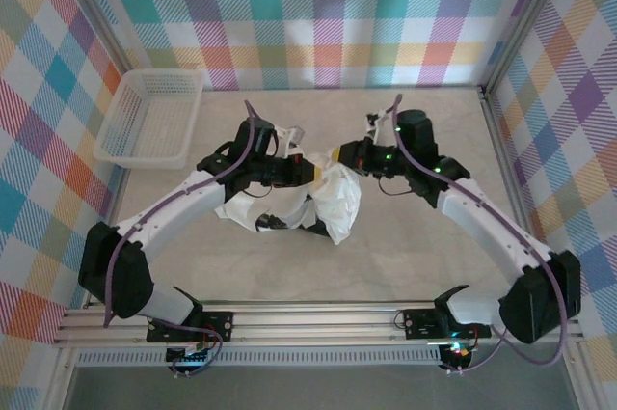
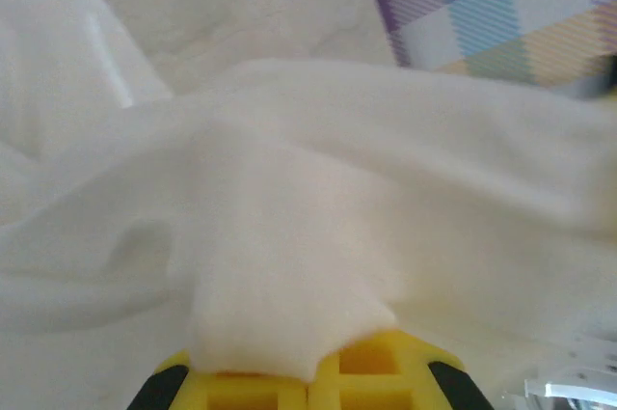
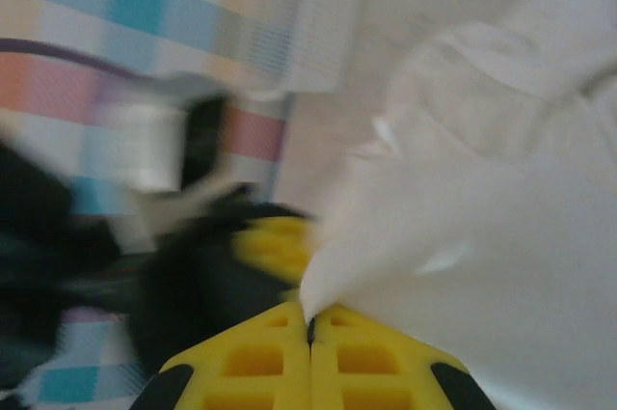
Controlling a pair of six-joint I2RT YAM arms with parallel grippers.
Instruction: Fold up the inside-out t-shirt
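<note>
Plaid walls [image 1: 337, 14] in many colours close three sides of a pale table [image 1: 415, 246], and the inside-out t-shirt [image 1: 333, 203] sits bunched at its middle, lifted into a crumpled white heap between the two arms. From above, the left gripper [image 1: 313, 172] reaches the t-shirt's upper left edge and the right gripper [image 1: 337, 153] its top, the two tips just beside each other; at this height the jaws are too small to read. The left wrist camera gives what the overhead cannot: yellow fingers [image 2: 366, 371] pressed together with a fold of the t-shirt [image 2: 318, 236] clamped between them, the cloth spreading away in soft ridges. The right wrist view, smeared by blur, shows its yellow fingers [image 3: 366, 357] meeting along one seam with a corner of the t-shirt [image 3: 482, 265] pinched at the tip. A white lattice basket [image 1: 154, 121] stands well to the t-shirt's left against the wall. Bare table lies open right of the t-shirt and between it and the rail [image 1: 318, 318] at the near edge; behind it a narrower strip runs to the back wall.
</note>
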